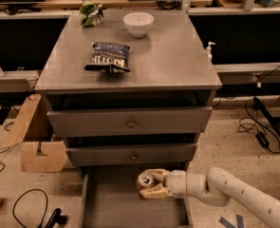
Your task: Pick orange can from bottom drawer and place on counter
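Note:
The orange can is held in my gripper, silver top facing left, lifted above the floor of the open bottom drawer and just under the middle drawer's front. The fingers are shut around the can. My white arm reaches in from the lower right. The counter is the grey top slab of the cabinet, well above the gripper.
A dark blue chip bag, a white bowl and a green crumpled item lie on the counter. Two knobbed drawers sit closed above the bottom drawer. A cardboard box and cables lie on the floor to the left.

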Controlling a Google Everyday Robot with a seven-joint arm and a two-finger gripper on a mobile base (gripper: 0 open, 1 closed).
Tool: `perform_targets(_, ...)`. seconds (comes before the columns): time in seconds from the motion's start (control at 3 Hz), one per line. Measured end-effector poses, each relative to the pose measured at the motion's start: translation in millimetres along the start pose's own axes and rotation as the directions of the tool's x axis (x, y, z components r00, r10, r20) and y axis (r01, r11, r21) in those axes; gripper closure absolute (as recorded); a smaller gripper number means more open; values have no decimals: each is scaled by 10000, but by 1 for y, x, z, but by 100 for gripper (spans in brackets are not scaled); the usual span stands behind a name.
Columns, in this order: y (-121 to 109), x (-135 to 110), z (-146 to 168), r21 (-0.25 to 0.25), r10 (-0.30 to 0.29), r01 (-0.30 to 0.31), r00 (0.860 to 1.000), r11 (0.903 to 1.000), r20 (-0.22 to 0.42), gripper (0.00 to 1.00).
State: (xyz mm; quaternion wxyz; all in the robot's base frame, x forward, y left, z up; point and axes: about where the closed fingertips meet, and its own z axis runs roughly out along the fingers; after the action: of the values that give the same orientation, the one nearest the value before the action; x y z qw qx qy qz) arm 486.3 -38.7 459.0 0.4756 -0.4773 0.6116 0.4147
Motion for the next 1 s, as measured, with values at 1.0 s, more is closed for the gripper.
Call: perform_targets(1.0,32,-137,-60,926,-164,163,9999,9956,6,100)
